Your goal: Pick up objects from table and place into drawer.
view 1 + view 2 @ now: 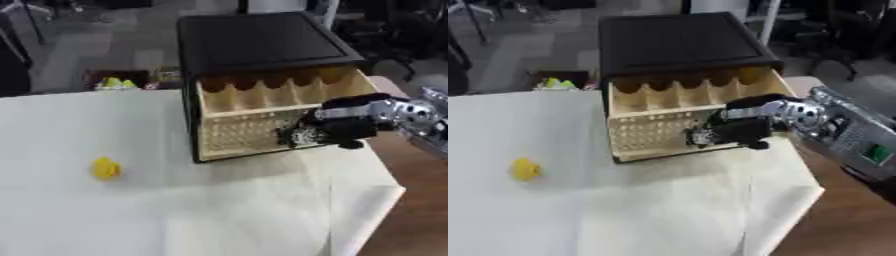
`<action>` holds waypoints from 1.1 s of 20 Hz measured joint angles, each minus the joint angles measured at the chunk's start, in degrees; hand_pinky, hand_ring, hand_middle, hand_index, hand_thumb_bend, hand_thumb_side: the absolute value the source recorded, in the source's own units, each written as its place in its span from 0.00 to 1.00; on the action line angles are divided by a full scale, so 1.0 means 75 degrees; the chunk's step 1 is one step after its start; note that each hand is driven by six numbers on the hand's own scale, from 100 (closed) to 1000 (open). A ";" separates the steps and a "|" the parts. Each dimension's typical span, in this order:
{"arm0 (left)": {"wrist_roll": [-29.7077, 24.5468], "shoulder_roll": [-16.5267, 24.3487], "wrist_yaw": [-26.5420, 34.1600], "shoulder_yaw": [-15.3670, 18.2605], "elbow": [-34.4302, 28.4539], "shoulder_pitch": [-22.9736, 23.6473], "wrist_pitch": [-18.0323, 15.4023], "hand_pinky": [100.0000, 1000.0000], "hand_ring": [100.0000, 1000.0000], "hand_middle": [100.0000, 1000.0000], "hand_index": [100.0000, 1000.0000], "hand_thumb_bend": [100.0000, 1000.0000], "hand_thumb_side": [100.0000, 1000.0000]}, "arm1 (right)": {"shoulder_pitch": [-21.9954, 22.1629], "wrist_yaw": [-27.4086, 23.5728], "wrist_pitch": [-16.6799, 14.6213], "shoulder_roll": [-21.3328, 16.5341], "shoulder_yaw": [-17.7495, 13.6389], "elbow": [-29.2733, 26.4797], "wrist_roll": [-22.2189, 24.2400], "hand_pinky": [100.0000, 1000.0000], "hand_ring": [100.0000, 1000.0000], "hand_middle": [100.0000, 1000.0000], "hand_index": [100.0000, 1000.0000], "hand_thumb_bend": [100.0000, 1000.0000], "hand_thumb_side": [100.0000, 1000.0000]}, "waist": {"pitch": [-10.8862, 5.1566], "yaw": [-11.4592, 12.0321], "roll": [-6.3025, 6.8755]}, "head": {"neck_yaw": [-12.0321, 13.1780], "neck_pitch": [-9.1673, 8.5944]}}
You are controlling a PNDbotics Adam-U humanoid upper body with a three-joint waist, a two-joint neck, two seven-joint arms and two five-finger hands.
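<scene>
Grey floor and dark chair legs behind a table [52,220] spread with white paper, bare brown wood along its right edge. In the left eye view: a black cabinet [262,42] standing at the far middle of the paper, its pale wooden drawer [245,127] pulled out toward the camera, perforated front panel and a row of scalloped dividers visible inside; contents of the compartments too dark to make out. Small yellow object [106,168] lying alone on the paper near the left side, well apart from the drawer, its shape blurred, no more than a rounded lump. Beyond the table's far edge, a dark box [118,80] with something yellow-green in it, half hidden. Right hand [337,130] reaching in from the right, black fingers curled against the drawer's front near its middle, touching the panel; whether anything sits inside the curl, cannot tell. Silver wrist cut off by the right edge. In the right eye view: same layout shifted left, more of the right forearm [846,135] showing, grey plates with a green patch. Fingers [710,134] bunched together at the drawer front, thumb side over the rim above. Left hand nowhere in either view.
</scene>
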 measured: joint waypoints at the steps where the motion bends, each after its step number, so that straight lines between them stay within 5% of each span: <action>1: 0.0000 0.0000 0.0000 0.0000 0.0000 0.0000 0.0000 0.76 0.88 0.86 0.90 0.00 1.00 | 0.0011 -0.0014 0.0001 -0.0009 -0.0006 -0.0010 -0.0001 0.00 0.00 0.00 0.72 0.07 1.00 | -0.0006 0.0000 -0.0004 | -0.0010 0.0000; 22: 0.0001 0.0001 -0.0007 0.0002 0.0000 0.0002 0.0000 0.76 0.88 0.86 0.90 0.00 1.00 | 0.0248 -0.0119 -0.0056 -0.0120 -0.0092 -0.0179 0.0056 0.00 0.00 0.00 0.71 0.07 1.00 | -0.0065 -0.0083 -0.0037 | -0.0054 0.0000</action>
